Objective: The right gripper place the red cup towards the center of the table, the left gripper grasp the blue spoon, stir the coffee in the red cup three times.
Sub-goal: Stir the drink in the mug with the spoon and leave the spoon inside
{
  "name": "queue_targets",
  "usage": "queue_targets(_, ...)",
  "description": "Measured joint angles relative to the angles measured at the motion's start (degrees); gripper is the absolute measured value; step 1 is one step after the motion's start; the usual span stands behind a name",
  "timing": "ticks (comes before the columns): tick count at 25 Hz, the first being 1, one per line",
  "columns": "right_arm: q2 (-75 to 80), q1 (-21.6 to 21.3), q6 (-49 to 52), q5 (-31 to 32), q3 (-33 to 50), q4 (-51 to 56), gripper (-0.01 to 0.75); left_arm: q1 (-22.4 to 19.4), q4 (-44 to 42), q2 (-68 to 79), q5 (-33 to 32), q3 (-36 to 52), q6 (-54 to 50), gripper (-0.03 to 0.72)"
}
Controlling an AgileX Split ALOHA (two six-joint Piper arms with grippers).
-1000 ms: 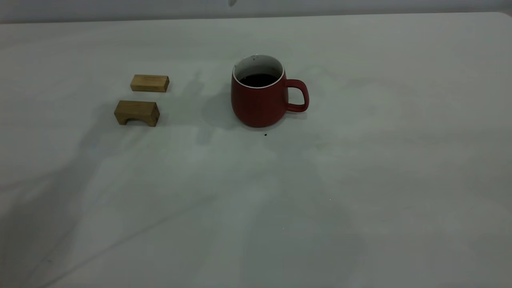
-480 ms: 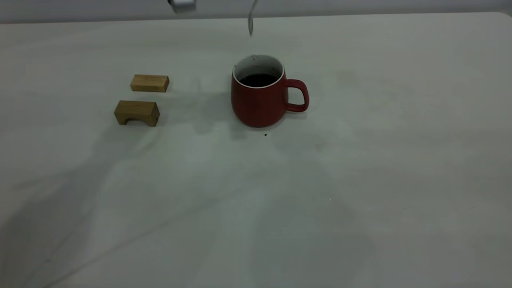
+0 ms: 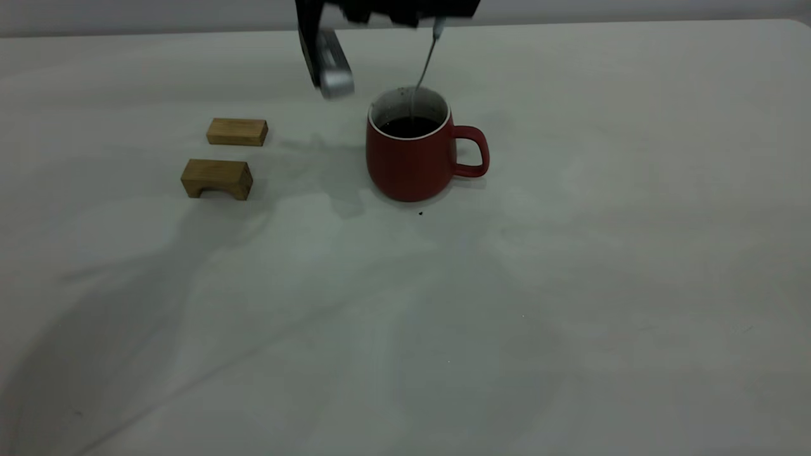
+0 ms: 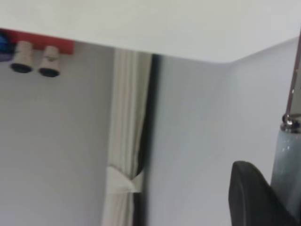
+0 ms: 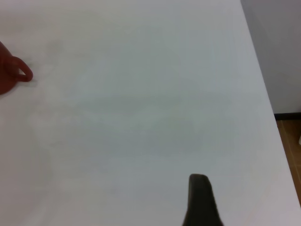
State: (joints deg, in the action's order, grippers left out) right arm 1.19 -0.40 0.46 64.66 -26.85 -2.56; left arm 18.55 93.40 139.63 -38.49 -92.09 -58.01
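The red cup stands upright near the middle of the table, handle to the right, with dark coffee inside. My left gripper hangs just above it at the top edge, its silver wrist camera to the cup's left. It is shut on the blue spoon, whose metal neck slants down inside the rim to the coffee. In the left wrist view the pale handle lies against a dark finger. My right gripper is off to the side over bare table, open and holding nothing.
Two tan wooden blocks lie left of the cup, a flat one and an arched one. A small dark speck sits just in front of the cup. The table's edge and the floor beyond show in the right wrist view.
My left gripper has come down into view from above with the spoon. The spoon's tip has dropped from well over the cup to inside its rim. The cup and blocks have not moved.
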Motion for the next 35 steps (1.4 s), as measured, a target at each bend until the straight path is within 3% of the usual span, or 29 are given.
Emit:
queue_targets(4,0.0,0.0,0.0,0.0,0.0,0.0,0.563,0.7,4.5,4.4,0.7,-0.7,3.9,0.142)
queue_targets(11,0.0,0.0,0.0,0.0,0.0,0.0,0.563,-0.6,0.6,5.0,-1.7,-0.7,2.0,0.142)
queue_targets(15,0.0,0.0,0.0,0.0,0.0,0.0,0.563,-1.6,1.9,5.0,0.4,-1.4,3.1,0.142)
queue_targets(24,0.0,0.0,0.0,0.0,0.0,0.0,0.563,0.9,4.2,5.0,0.6,-3.7,5.7,0.142)
queue_targets(30,0.0,0.0,0.0,0.0,0.0,0.0,0.563,0.9,-3.3,5.0,-5.4,-3.8,-2.6,0.142)
queue_targets(35,0.0,0.0,0.0,0.0,0.0,0.0,0.563,-2.2,-9.4,5.0,-6.7,-3.8,-8.8,0.142)
